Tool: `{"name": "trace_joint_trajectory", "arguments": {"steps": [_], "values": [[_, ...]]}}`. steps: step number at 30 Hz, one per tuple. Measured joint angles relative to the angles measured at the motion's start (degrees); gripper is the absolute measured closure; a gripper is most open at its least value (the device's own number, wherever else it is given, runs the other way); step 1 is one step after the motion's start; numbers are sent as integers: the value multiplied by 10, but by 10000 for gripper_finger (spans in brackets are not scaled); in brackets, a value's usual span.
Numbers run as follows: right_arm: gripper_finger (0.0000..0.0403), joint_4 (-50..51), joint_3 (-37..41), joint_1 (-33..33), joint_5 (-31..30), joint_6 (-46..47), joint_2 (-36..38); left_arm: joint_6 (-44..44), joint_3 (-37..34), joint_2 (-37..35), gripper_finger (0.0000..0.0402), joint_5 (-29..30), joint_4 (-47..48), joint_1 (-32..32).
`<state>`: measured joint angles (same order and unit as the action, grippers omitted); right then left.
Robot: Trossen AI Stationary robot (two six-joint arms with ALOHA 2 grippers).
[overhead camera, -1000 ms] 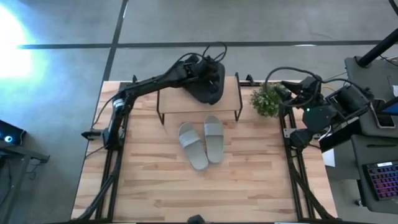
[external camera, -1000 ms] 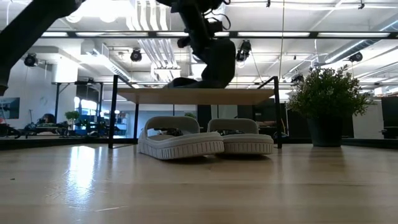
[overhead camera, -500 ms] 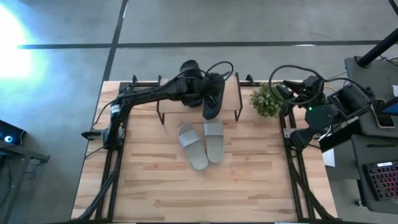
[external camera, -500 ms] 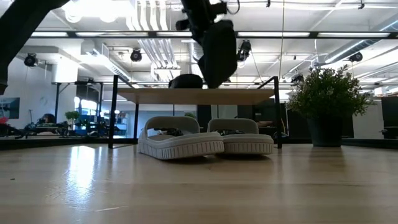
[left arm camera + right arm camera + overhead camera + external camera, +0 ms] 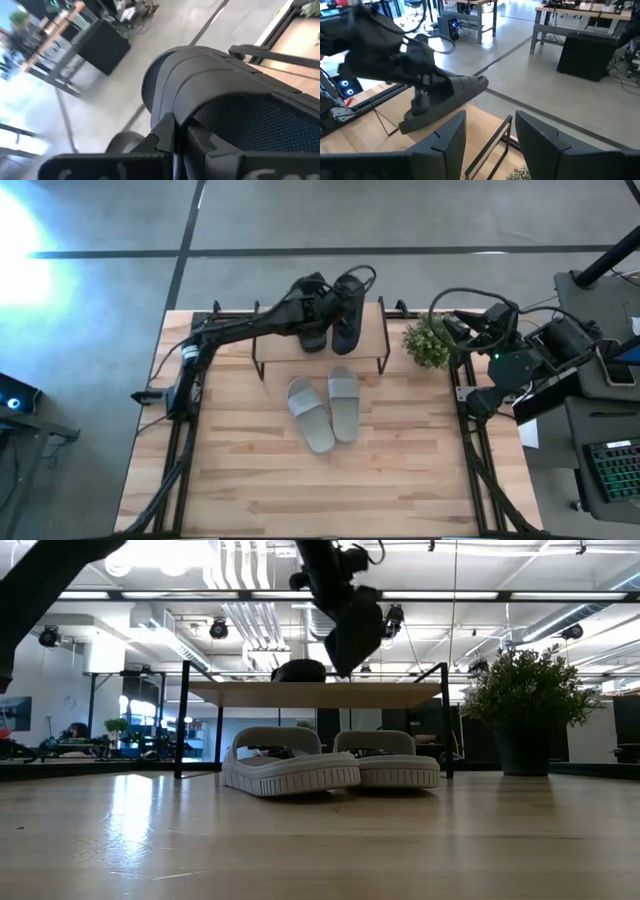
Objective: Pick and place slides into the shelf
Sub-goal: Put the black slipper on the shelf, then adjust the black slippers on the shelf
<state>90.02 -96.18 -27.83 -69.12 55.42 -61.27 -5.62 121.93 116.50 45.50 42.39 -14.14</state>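
Note:
My left gripper (image 5: 328, 302) reaches over the shelf (image 5: 275, 345) and is shut on a black slide (image 5: 349, 315), which it holds tilted above the board's right half (image 5: 355, 628). The second black slide (image 5: 310, 330) lies sole-down on the shelf top (image 5: 300, 670). Both light grey slides (image 5: 310, 416) (image 5: 343, 402) lie side by side on the table in front of the shelf, partly under it in the low view (image 5: 290, 768). My right gripper (image 5: 490, 135) waits, open, at the table's right edge beside the plant. My left gripper pinches the black slide between its two fingers (image 5: 165, 137) at the edge of the wide strap (image 5: 200, 120). It comes from above, slanting in from the table's left. The slide hangs tilted below the fingers (image 5: 445, 97), lifted just clear of the shelf board.
A potted plant (image 5: 428, 340) stands at the shelf's right end, close to the right arm. Thin black shelf legs (image 5: 180, 730) (image 5: 445, 725) frame the grey slides. Bare tabletop (image 5: 300, 490) stretches toward the near edge. Cables loop behind the shelf.
My left gripper carried the black slide toward the shelf's near edge, then back toward the far edge, turning it as it went. The slide rose slightly and stays tilted above the board. The other black slide and the grey pair kept still.

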Motion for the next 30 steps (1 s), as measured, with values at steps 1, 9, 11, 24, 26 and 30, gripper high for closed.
{"name": "trace_joint_trajectory", "arguments": {"steps": [1, 9, 11, 24, 26, 30], "values": [[242, 0, 0, 0, 0, -2, 0, -14, 0, 9, 401, 10, -4, 0], [242, 0, 0, 0, -14, 13, 1, -101, 0, 54, 369, 28, -12, 2], [242, 0, 0, 0, -15, 18, 1, -101, 0, 57, 356, 30, 0, 3], [241, 0, 0, 14, -25, 16, 1, -97, 6, 26, 281, 26, 66, 25], [241, 0, 0, 20, -25, 20, 1, -95, 9, 11, 276, 23, 85, 43], [246, 0, 2, 44, 1, 44, 1, -9, 8, -52, 275, 29, 107, 72]]}}
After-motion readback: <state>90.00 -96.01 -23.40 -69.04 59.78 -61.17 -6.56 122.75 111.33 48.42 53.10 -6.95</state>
